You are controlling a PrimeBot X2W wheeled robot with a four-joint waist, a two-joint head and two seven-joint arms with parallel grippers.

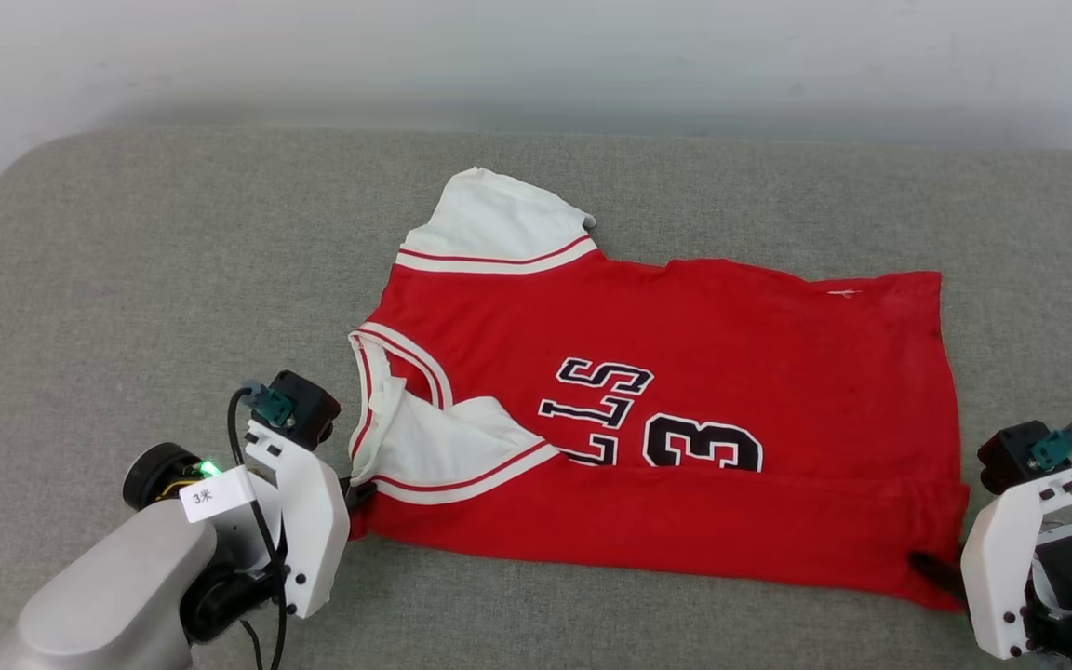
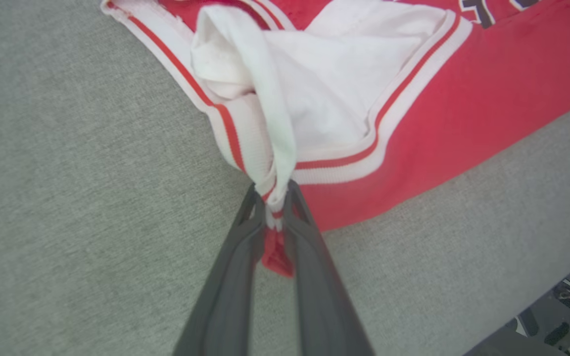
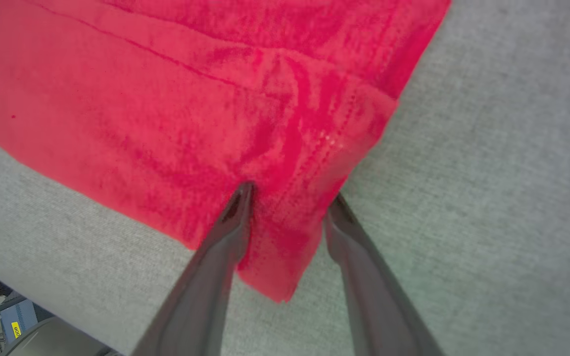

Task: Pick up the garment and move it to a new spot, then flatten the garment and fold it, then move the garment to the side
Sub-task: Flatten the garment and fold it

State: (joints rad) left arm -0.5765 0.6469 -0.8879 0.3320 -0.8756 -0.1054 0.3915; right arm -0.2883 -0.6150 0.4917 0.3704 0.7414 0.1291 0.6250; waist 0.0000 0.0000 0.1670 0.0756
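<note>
Red garment (image 1: 685, 391) lying flat across the middle of the grey fabric-covered bench (image 1: 173, 279), striped collar (image 1: 401, 358) toward the robot's left, hem toward its right. The near long edge is folded up over the front, covering the lower part of the black, white-outlined letters and number. Far white sleeve (image 1: 499, 223) spread out flat; near white sleeve (image 1: 443, 447) lying on top near the collar.

Left gripper (image 1: 359, 489), at the garment's near-left corner: jaws closed on a bunch of striped trim and red cloth (image 2: 275, 217), which shows pinched between the two dark fingers (image 2: 235, 277) in the left wrist view.

Right gripper (image 1: 927, 568), at the near-right hem corner (image 3: 285, 257): jaws apart, one finger (image 3: 235, 217) on the red cloth, the other (image 3: 349, 232) at its edge, with the cloth between them unclamped.

Pale wall (image 1: 536, 56) behind the bench.
</note>
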